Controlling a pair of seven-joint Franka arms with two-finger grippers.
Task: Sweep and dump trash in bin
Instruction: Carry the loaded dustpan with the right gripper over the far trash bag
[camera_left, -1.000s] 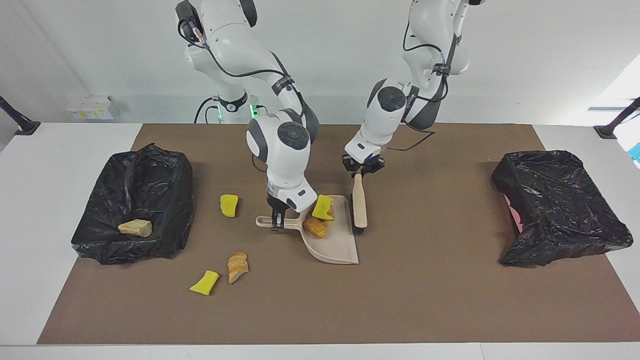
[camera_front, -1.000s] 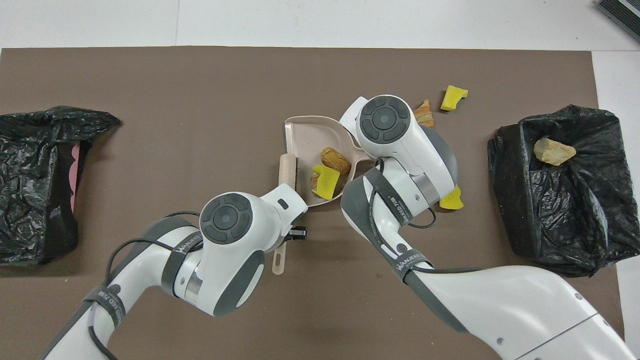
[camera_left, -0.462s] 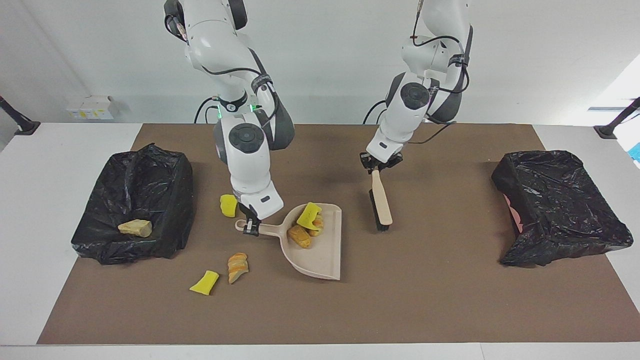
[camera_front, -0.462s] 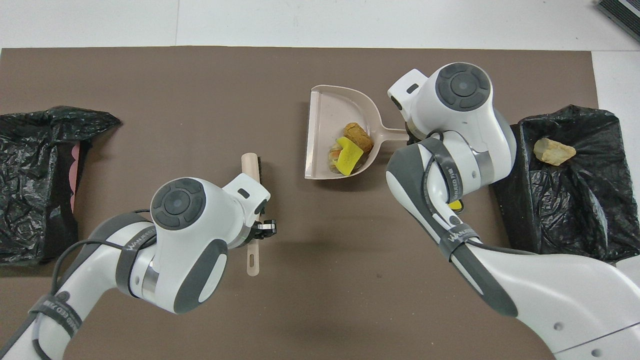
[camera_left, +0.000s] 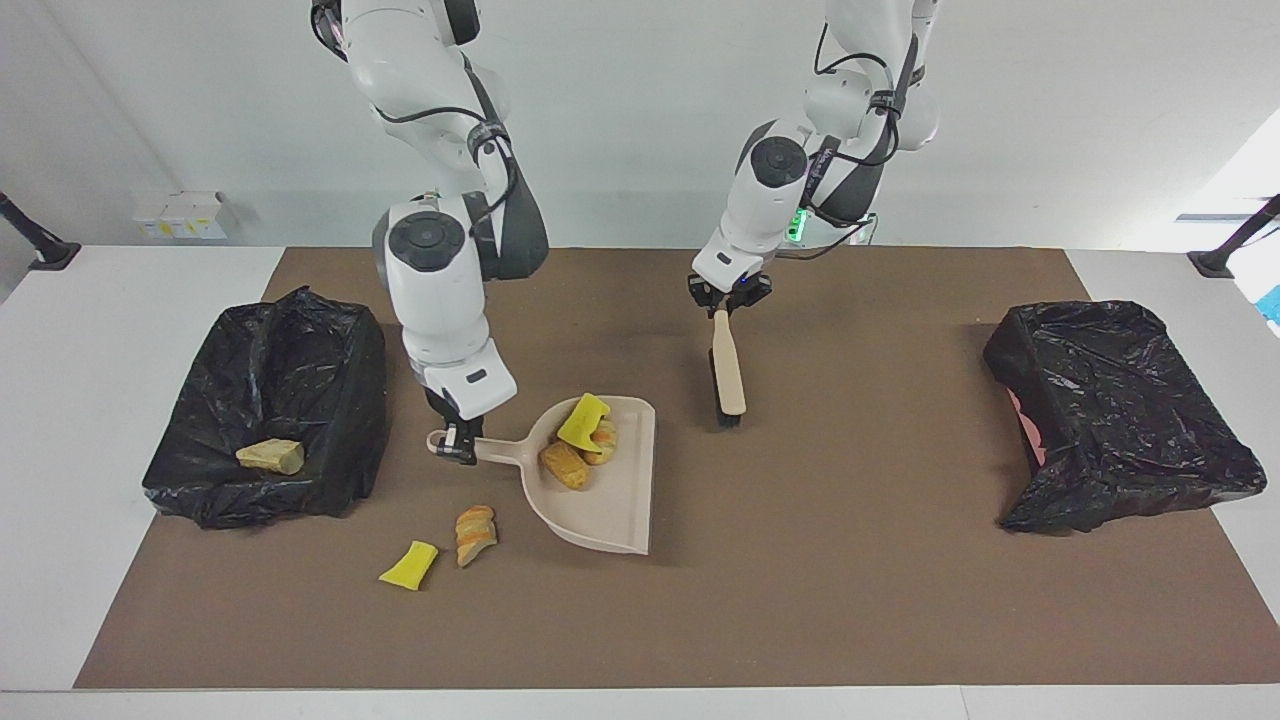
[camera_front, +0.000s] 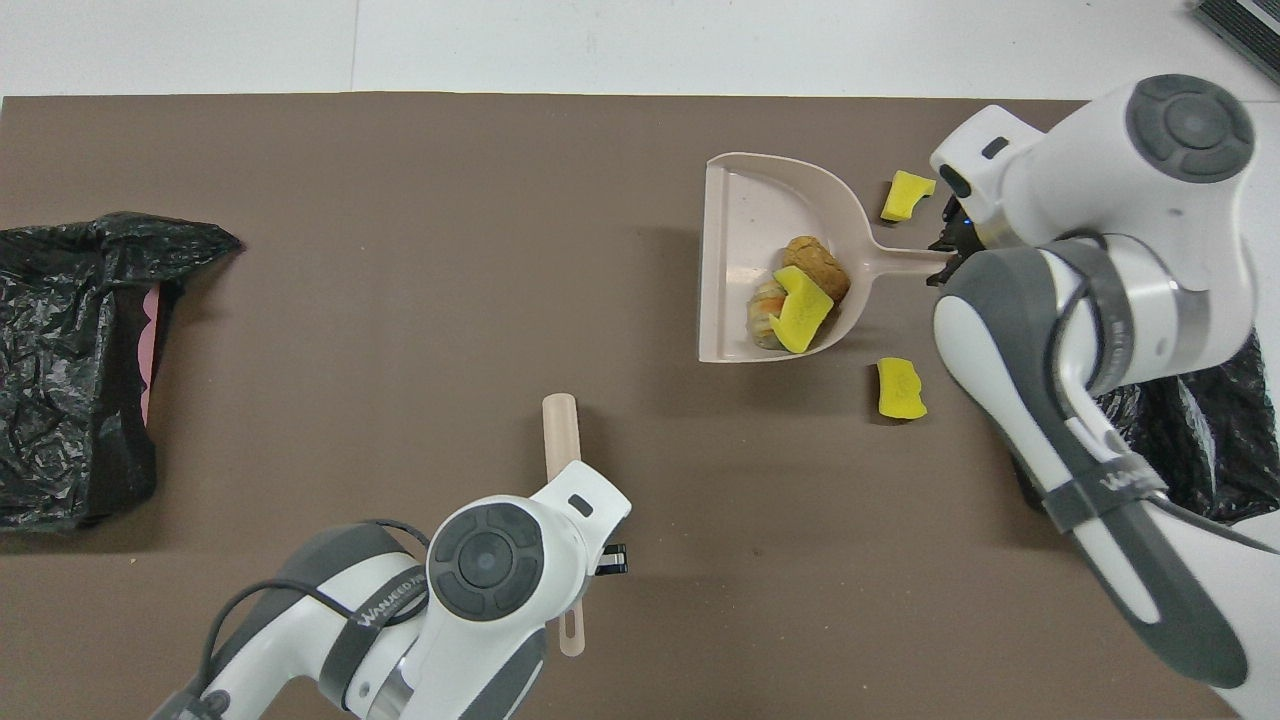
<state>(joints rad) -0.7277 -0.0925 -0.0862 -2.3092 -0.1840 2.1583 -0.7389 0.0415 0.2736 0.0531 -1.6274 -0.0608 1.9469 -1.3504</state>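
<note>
So the right gripper (camera_left: 457, 446) had its jaws clamped on the handle of the beige dustpan (camera_left: 600, 500), center-left of the facing view, with a yellow chunk (camera_left: 583, 420) and bread lumps (camera_left: 565, 464) sitting inside. The left gripper (camera_left: 727, 301), upper middle, had its jaws pinched on the brush (camera_left: 727, 375), bristle end down. Loose trash (camera_left: 478, 533) lay lower left on the brown mat (camera_left: 850, 600), near the black bin (camera_left: 270, 420) on the counter (camera_left: 100, 300).

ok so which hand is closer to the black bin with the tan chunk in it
Right. The right hand, shut on the dustpan handle, is beside that bin; the left hand, holding the brush, is mid-table.
</note>
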